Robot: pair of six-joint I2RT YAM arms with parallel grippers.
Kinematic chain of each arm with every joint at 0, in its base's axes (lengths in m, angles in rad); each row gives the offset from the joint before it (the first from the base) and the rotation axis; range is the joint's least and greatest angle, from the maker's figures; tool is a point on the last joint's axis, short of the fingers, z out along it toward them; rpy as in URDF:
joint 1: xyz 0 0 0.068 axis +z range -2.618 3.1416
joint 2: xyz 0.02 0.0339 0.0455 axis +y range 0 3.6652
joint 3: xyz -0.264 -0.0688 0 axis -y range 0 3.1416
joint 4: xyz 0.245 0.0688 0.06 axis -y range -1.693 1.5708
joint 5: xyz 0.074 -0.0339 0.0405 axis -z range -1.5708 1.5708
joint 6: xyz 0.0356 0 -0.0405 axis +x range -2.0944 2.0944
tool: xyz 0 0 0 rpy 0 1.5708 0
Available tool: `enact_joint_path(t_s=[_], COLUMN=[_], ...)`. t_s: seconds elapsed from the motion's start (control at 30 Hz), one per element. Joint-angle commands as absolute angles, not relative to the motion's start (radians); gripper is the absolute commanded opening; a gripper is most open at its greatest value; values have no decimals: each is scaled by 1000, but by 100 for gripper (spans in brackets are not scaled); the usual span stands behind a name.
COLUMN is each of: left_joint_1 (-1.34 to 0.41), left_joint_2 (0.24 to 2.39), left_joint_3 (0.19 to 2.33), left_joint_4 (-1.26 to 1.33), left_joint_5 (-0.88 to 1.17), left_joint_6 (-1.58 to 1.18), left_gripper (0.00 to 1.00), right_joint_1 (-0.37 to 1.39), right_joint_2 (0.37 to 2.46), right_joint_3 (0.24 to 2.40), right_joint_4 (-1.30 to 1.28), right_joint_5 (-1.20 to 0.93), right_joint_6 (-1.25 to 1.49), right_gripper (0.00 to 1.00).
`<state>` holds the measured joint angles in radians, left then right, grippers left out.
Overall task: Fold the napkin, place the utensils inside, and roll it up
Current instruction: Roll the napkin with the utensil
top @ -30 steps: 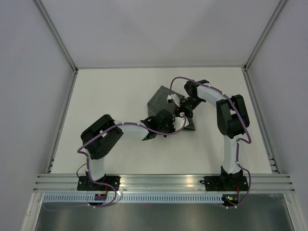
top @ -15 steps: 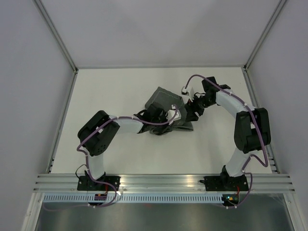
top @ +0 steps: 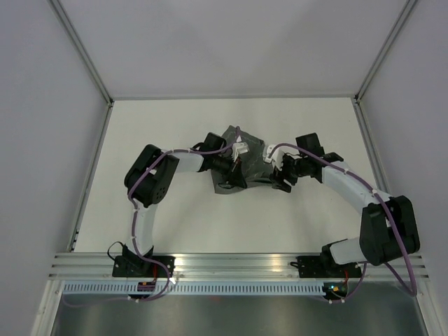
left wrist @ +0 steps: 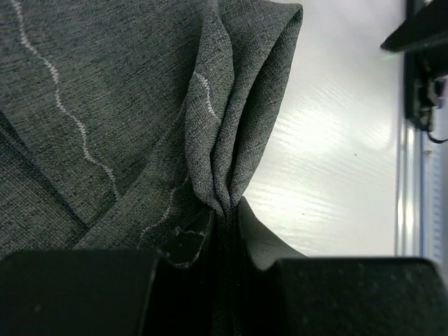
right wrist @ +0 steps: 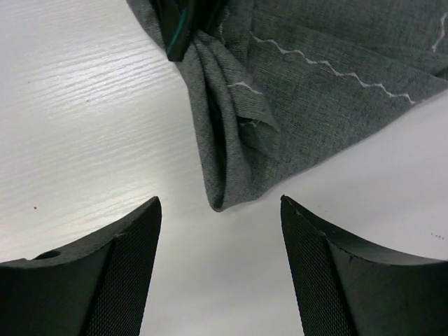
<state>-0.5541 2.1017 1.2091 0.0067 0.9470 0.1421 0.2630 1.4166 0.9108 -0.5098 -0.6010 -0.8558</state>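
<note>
The dark grey napkin (top: 253, 162) lies bunched in the middle of the table. My left gripper (top: 233, 169) is shut on a pinched bundle of its folds (left wrist: 231, 140), and its pale hem stitching (left wrist: 66, 112) shows beside them. My right gripper (top: 280, 176) is open at the napkin's right end. In the right wrist view, a folded corner of the cloth (right wrist: 231, 175) points into the gap between its fingers (right wrist: 126, 259) without touching them. A dark piece with a teal edge (right wrist: 176, 31) sits where the folds gather; I cannot tell whether it is the fork. No fork shows clearly.
White table (top: 175, 210) runs all round the cloth. Grey walls stand at the left, far and right sides. A metal rail (top: 238, 262) runs along the near edge by the arm bases.
My left gripper has barely moved, with the cloth still pinched in it. My right arm has swung out to the right, and its gripper has drawn back to the cloth's right end.
</note>
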Motion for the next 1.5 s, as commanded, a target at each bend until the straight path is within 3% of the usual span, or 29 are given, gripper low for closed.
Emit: enact_joint_path(t_s=[0.0,0.17,0.57,1.07,1.2,1.33,1.47], left_joint_1=[-508,-488,-477,-477,-477,-477,-476], left_joint_2=[2190,2244,2344,2384,2387,2384,2385], left_joint_3=[1284,1344,1394,1427,1439,1439,1440], left_joint_4=[-164,-244,-347,-446,-479,-494,-506], left_joint_5=[1077,1164,1276,1315,1327,1333,1335], left_joint_6=[104,83,78,133,161,170,179], left_gripper=[2,2,2,2,2,2,2], right_joint_1=[355,529,759,808,813,815,813], right_joint_2=[1355,1339,1439,1581,1612,1655,1683], right_joint_3=[855,778,689,716,732,753,768], right_joint_4=[-390,-269,-88,3,-50,-87,-115], right_joint_5=[-539,-407,-206,-138,-135,-130,-129], right_joint_6=[-920,-936,-1023,-1032,-1034,-1023,-1019], right_gripper=[74,75,71,60,55,42,40])
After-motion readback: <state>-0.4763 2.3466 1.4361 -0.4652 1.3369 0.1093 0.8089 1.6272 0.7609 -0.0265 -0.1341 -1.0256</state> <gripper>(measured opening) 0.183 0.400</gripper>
